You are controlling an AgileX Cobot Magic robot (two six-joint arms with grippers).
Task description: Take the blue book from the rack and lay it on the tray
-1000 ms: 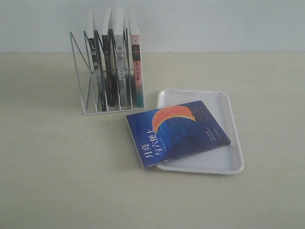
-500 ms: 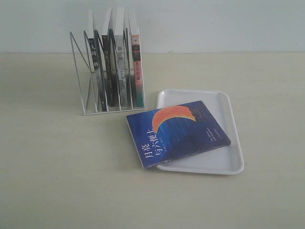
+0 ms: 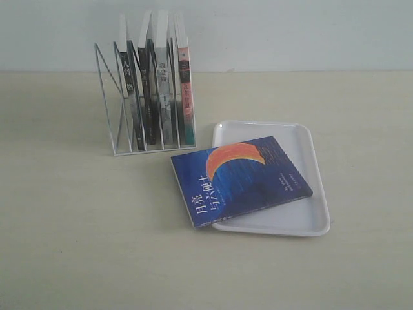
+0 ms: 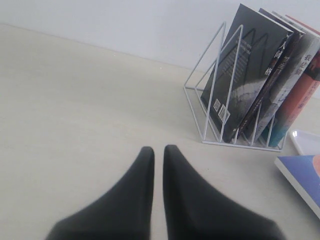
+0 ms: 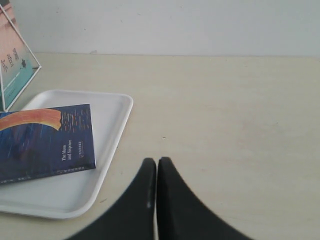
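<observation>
The blue book (image 3: 240,179) with its orange crescent moon lies flat, cover up, on the white tray (image 3: 303,145), skewed, its near-left corner hanging over the tray's rim. The white wire rack (image 3: 122,123) stands behind and to the left, several books upright in it. Neither arm shows in the exterior view. My left gripper (image 4: 158,150) is shut and empty over bare table, with the rack (image 4: 212,95) beyond it and a corner of the blue book (image 4: 305,177) at the frame's edge. Just past the tray (image 5: 112,135) carrying the blue book (image 5: 45,142), my right gripper (image 5: 156,161) is shut and empty.
Black-spined books (image 3: 147,97) and a pink-and-teal-spined book (image 3: 186,97) fill the rack's right slots; its leftmost slot holds nothing. A pale wall (image 3: 290,32) rises behind the beige table (image 3: 77,232).
</observation>
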